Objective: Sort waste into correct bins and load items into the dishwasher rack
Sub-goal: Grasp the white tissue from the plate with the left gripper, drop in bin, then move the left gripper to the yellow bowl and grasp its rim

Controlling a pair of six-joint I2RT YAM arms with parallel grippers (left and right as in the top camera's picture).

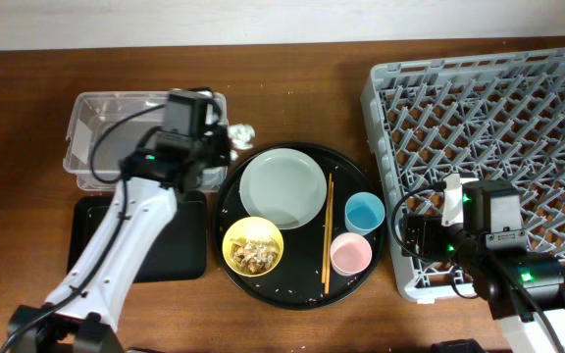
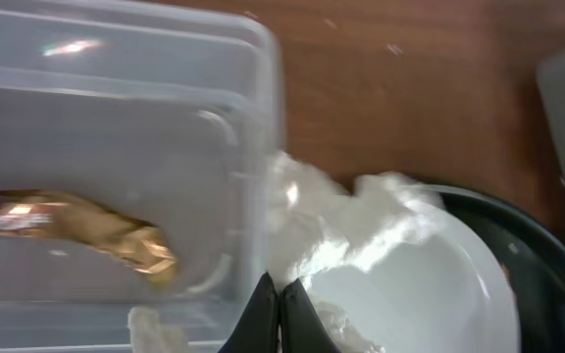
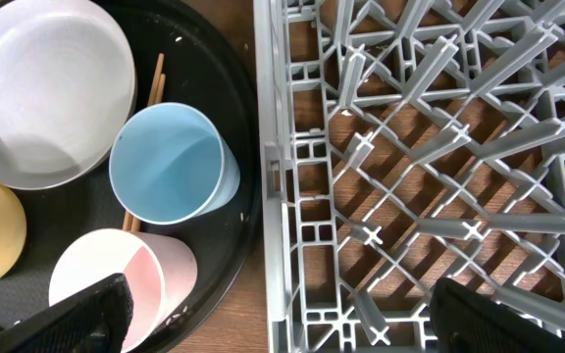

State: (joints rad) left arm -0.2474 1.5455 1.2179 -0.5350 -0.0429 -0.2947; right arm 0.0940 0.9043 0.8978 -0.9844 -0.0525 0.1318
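Tissue pieces (image 2: 341, 226), crumpled white, between clear plastic rectangular tub (image 2: 116, 137) and pale grey-green round plate (image 2: 430, 294), brown-and-gold crinkled wrapper (image 2: 91, 230) inside tub, left gripper (image 2: 275, 306) pinched closed, right gripper (image 3: 278, 294) spread wide.

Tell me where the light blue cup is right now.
In the overhead view, the light blue cup stands on the right side of the round black tray, between the chopsticks and the dishwasher rack. The pink cup is beside it, nearer the robot.

White-and-black arms, each lit green
Left arm (image 1: 130, 230): white links, black joints, looping black cables, dark left gripper (image 2: 277, 299). Right arm (image 1: 503, 245): mostly black, with one white label.
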